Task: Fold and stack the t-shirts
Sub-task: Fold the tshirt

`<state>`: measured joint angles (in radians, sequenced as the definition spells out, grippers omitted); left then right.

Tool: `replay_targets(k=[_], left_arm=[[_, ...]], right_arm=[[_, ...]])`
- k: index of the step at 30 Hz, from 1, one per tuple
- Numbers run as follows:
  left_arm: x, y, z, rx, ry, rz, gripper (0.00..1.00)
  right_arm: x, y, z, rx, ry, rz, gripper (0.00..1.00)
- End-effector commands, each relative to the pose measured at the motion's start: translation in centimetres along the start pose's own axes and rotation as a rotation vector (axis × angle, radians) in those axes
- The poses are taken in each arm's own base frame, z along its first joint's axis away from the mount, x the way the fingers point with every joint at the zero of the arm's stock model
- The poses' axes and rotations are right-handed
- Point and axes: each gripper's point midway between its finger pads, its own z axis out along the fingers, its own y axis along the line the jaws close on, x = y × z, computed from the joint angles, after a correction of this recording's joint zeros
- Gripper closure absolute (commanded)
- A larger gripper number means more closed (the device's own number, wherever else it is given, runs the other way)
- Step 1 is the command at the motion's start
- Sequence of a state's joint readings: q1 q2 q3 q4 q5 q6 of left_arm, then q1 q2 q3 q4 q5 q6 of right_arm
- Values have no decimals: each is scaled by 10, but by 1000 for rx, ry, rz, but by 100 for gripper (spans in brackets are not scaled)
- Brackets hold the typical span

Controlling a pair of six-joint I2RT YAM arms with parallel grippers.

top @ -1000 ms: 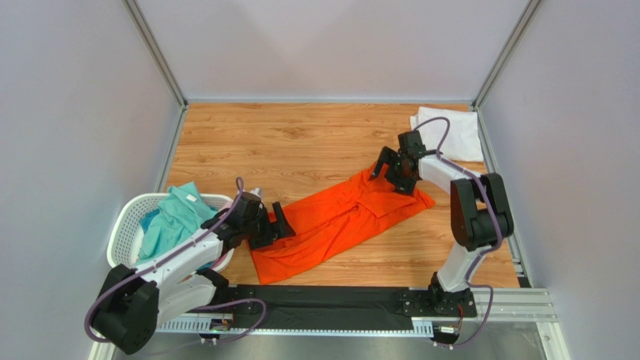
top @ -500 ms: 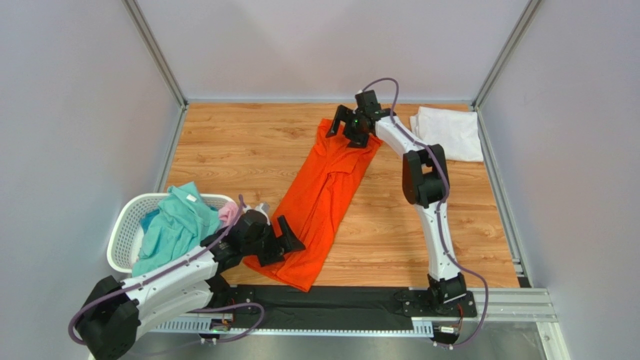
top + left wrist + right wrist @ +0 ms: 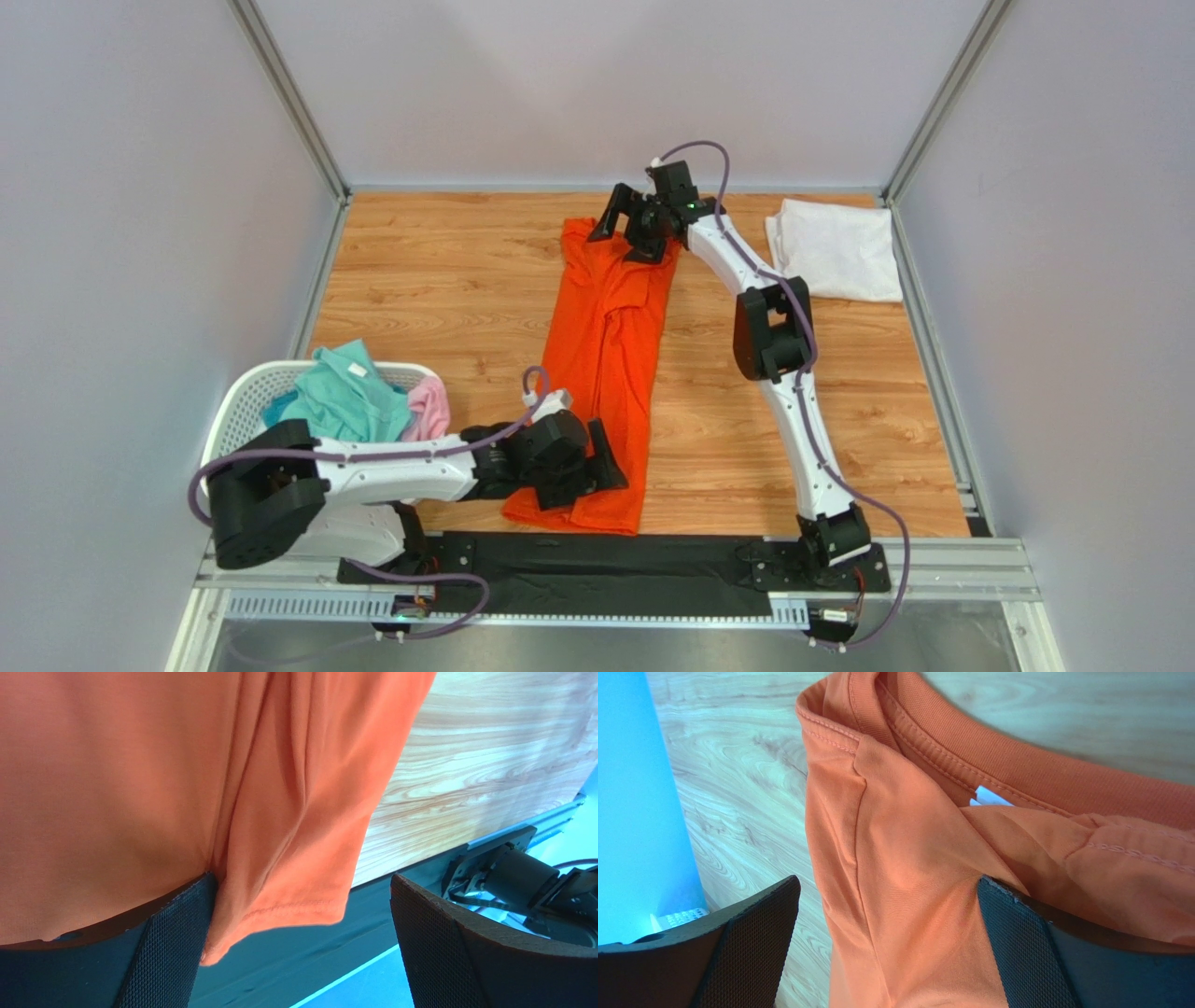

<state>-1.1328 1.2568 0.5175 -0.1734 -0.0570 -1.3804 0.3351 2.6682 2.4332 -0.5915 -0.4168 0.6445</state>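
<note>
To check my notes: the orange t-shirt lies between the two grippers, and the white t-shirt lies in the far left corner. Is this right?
No: the top external view shows the white t-shirt in the far right corner. The orange t-shirt does lie between the left gripper and right gripper.

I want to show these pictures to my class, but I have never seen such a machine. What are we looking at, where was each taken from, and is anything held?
Two robot arms are bolted at the near edge of a wooden table. The wide picture looks down from above; each close-up comes from a camera on one wrist. An orange t-shirt lies stretched out, a white t-shirt lies in the far right corner, and a white mesh basket at the left holds a teal shirt and a pink shirt. The left pincer is at the orange shirt's near hem, the right pincer at its collar. Both are open, cloth between their fingers; nothing is pinched.
</note>
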Motion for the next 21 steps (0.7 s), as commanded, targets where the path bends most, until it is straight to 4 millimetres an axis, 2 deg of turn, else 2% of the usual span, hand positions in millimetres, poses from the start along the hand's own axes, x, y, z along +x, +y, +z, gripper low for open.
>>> replay_targets(k=[1,5,7,8,9,10,11,12,13,16,17,18,19,20,21], left_arm=[[6,-18,11,-17,-20,0,0],[10,-48,17,22,-37,17,0],[10,-56,17,23,-40,48,0],[9,-66,16,19,-39,52,0],[11,-60,14,-25,-32,68,0],[11,-69,9,-15,-42,85,0],[13,-70,6,-19,-63,114,0],[12,-74,2,-9,-65,122,0],[10,-81,-3,5,-97,141,0],[1,-74,-18,-48,-130,178,0],[-2,-75,-25,-54,-142,181,0],[-5,-63,-30,-103,-150,205,0],[-12,-50,-34,-163,-182,200,0],[-16,-28,-44,-265,-188,215,0],[-19,-15,-51,-327,-210,177,0]], right_arm=[[10,-47,29,82,14,25,0],[3,-43,32,51,-9,5,0],[-1,-37,26,41,-15,-3,0],[5,-39,23,67,4,-2,0],[5,-41,18,88,6,-5,0],[2,-34,6,101,0,-37,0],[1,-30,-1,109,3,-56,0],[-1,-24,-10,108,2,-72,0],[-11,-7,-28,96,-22,-99,0],[-18,13,-63,110,-33,-151,0],[-26,29,-89,114,-63,-169,0],[-32,29,-102,157,-96,-186,0],[-42,46,-126,153,-139,-206,0],[-43,48,-138,170,-146,-210,0],[-44,53,-150,179,-159,-225,0]])
